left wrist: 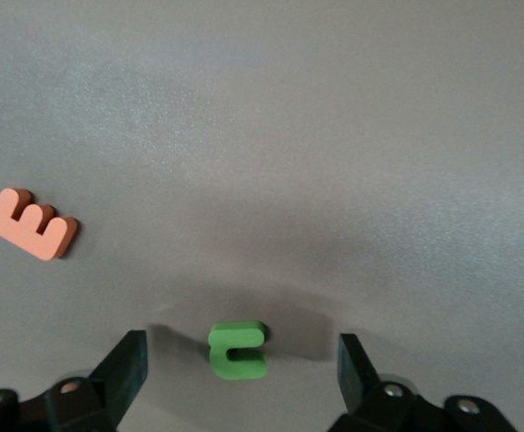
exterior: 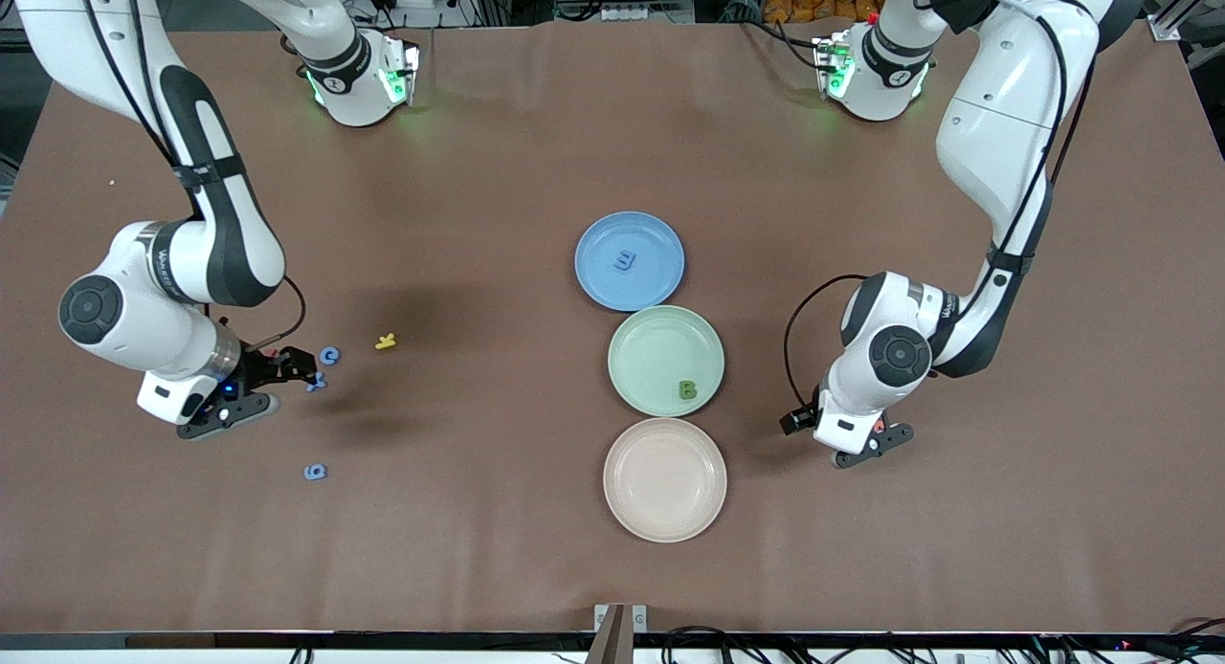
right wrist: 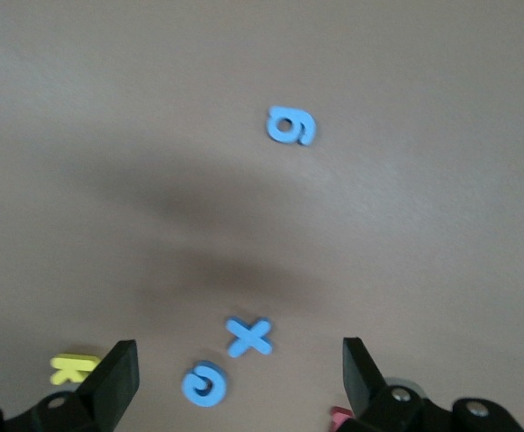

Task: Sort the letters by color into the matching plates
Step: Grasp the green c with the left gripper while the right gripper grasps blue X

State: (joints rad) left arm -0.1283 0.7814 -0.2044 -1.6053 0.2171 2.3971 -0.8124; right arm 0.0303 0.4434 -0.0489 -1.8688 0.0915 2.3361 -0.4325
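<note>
Brown desk (exterior: 498, 166). Right end effector (right wrist: 235, 382) released over blue X (right wrist: 248, 337); needs descent, clench. Left end effector (left wrist: 241, 373) released over green letter (left wrist: 237, 349).

Readable characters are the foam shapes themselves:
- blue "E" (exterior: 626, 260), on the blue plate (exterior: 598, 281)
- green "B" (exterior: 687, 389), on the green plate (exterior: 641, 377)
- blue "C" (exterior: 329, 355), blue "X" (right wrist: 248, 337), blue "6" (exterior: 315, 472), orange "E" (left wrist: 33, 224), all on the counter (exterior: 478, 511)
</note>
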